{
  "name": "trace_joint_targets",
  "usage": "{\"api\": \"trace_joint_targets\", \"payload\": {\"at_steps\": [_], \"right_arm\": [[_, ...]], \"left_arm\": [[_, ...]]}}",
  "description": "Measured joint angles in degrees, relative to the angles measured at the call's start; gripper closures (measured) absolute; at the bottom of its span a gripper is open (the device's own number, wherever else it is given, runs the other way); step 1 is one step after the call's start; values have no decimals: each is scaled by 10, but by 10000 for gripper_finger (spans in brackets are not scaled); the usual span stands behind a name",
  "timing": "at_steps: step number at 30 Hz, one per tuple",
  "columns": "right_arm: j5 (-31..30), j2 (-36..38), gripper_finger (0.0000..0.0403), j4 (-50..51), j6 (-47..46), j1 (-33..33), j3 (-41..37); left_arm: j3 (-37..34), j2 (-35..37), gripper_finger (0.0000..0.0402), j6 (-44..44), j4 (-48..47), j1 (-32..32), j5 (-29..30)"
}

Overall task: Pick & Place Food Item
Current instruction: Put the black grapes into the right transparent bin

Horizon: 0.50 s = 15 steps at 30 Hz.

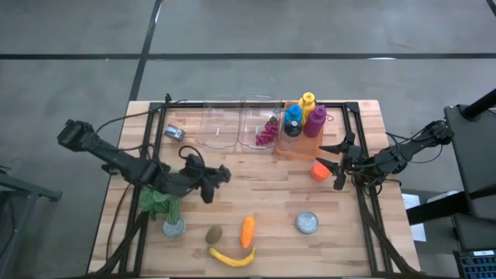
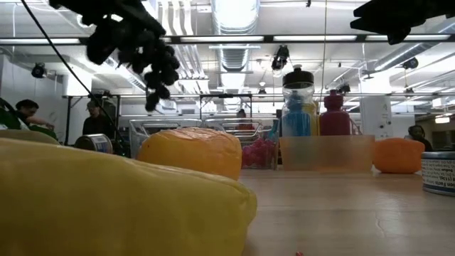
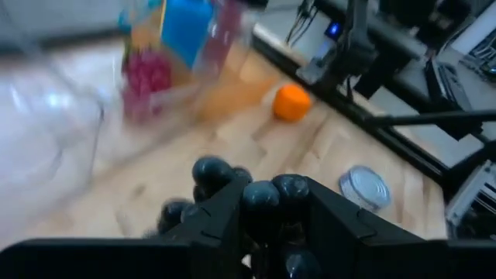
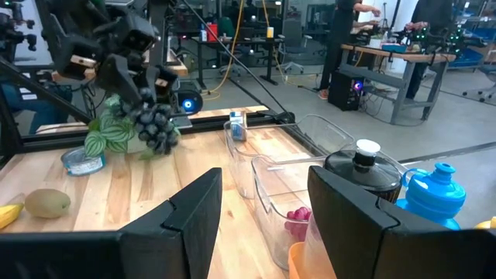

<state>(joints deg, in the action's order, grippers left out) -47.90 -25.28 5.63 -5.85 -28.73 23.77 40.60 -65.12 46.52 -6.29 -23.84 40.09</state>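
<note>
A bunch of dark grapes (image 4: pixel 157 124) hangs in the air over the table's left middle, with my left gripper (image 1: pixel 209 180) shut on it. The left wrist view shows the grapes (image 3: pixel 262 200) between the two fingers. In the low view the bunch (image 2: pixel 158 67) is high above the tabletop. My right gripper (image 1: pixel 335 160) waits open at the table's right side, near the bottles, with nothing between its fingers (image 4: pixel 194 213). My left gripper pinches the upper part of the grape bunch (image 3: pixel 267 194) between its two fingers. The fingers come from the table's left, slanting a little downward. The bunch hangs below the fingers, its lower grapes (image 4: pixel 161 139) dangling free, lifted clear of the table.
Two clear bins (image 1: pixel 219 129) stand at the back; one holds pink grapes (image 1: pixel 268 132). Beside them stand blue, yellow and purple bottles (image 1: pixel 302 116). An orange item (image 1: pixel 319 170), a can (image 1: pixel 308 223), a carrot (image 1: pixel 247 231), a kiwi (image 1: pixel 214 233), a banana (image 1: pixel 232 257) and a potted plant (image 1: pixel 164 208) lie around.
</note>
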Motion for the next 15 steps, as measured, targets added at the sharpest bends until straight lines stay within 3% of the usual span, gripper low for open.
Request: {"api": "trace_joint_targets", "payload": {"at_steps": [6, 15], "right_arm": [[0, 0, 213, 0, 0, 0, 0], [0, 0, 213, 0, 0, 0, 0]], "left_arm": [[0, 0, 282, -147, 78, 47, 9], [0, 0, 282, -176, 84, 149, -44]]}}
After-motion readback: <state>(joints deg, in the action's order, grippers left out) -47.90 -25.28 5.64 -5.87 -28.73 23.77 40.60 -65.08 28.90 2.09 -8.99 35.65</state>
